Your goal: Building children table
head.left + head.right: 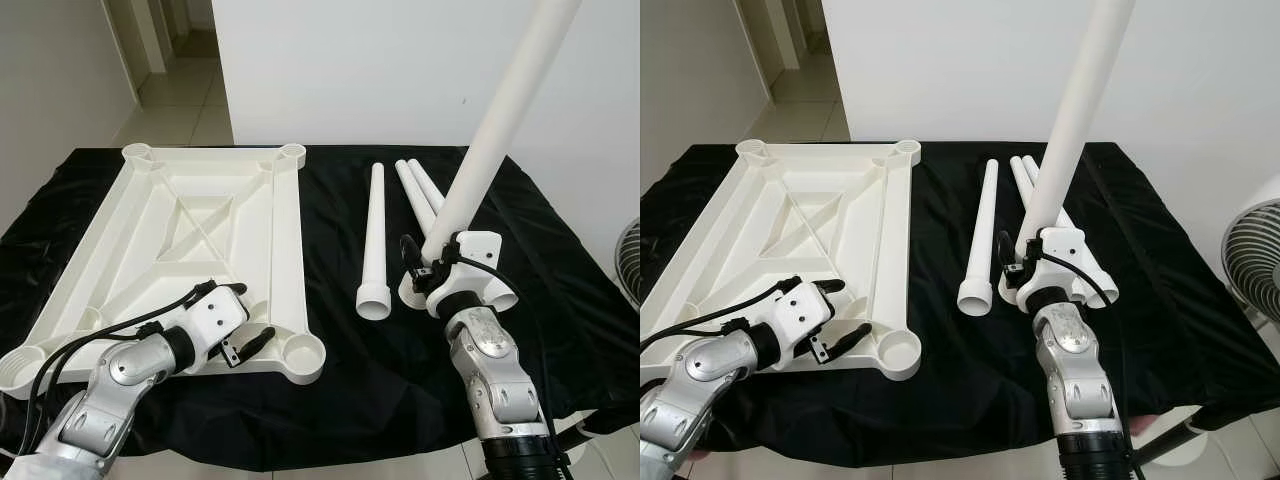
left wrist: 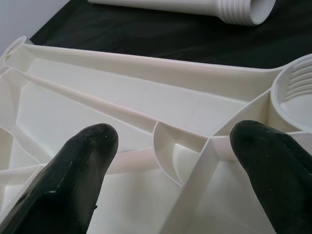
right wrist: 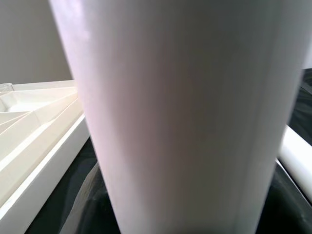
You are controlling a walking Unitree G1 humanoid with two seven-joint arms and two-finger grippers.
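So far, no leg is sitting in a socket. The white tabletop (image 1: 190, 240) is lying upside down on the left of the black-draped bench (image 1: 340, 400), its four corner sockets bare. The right claw (image 1: 432, 262) is gripping one leg (image 1: 490, 150), holding it raised and tilted. Three legs (image 1: 378, 235) are lying at the centre-right. The left claw (image 1: 243, 322) is hovering wide open over the near right corner.

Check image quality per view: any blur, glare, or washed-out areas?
Eye views: sharp and evenly lit; white tabletop shows mild glare on black cloth. Left wrist view: left end effector fingertips soft, ribs crisp. Right wrist view: held table leg too close, blurred, featureless.
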